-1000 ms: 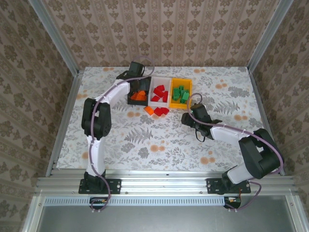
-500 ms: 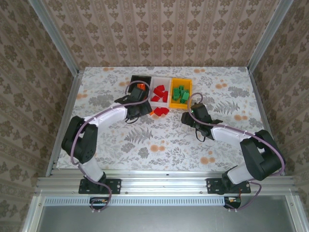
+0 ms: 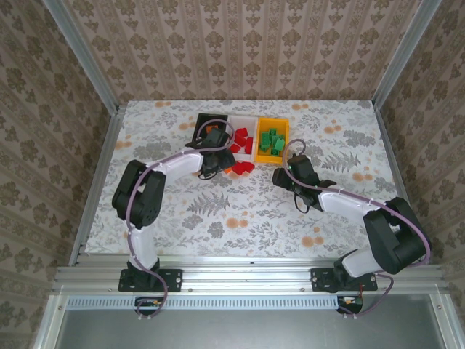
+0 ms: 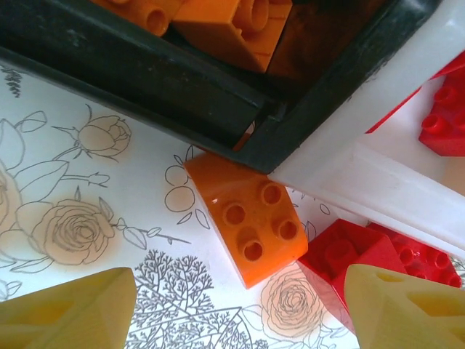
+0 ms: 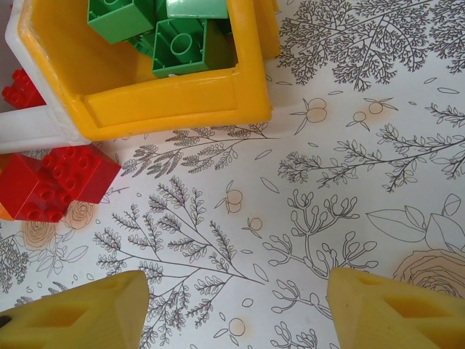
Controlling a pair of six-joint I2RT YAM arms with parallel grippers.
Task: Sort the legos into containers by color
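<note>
Three small open-top plastic bins stand touching in a row at the far middle of the flower-printed white tabletop (image 3: 240, 225).

- Black rectangular bin (image 3: 204, 121), left end: holds orange studded plastic bricks (image 4: 225, 25). At least two show in the left wrist view; I can't tell the full count.
- White rectangular bin (image 3: 242, 118), middle: holds several red studded plastic bricks (image 3: 240, 138).
- Yellow-orange rectangular bin (image 3: 272, 122), right end: holds a heap of green studded plastic bricks (image 5: 178, 43), some lying studs up and some hollow side up.

Loose bricks lie on the tabletop just in front of the row.
- One loose orange four-stud brick (image 4: 247, 218) lies studs up, its far corner touching the near corner of the black bin where it meets the white bin.
- Just to its right lies a cluster of loose red bricks (image 4: 341, 254), pressed together and close against the white bin's near wall. In the right wrist view the cluster sits off the yellow-orange bin's near left corner.

Left fingers (image 3: 218, 160): apart and gripping nothing. They sit low over the tabletop with the loose orange brick just ahead of the gap between them.

Right fingers (image 3: 282, 177): apart, with only bare printed tabletop between them. They are near the yellow-orange bin's front wall, and the loose red cluster lies off to their left.
</note>
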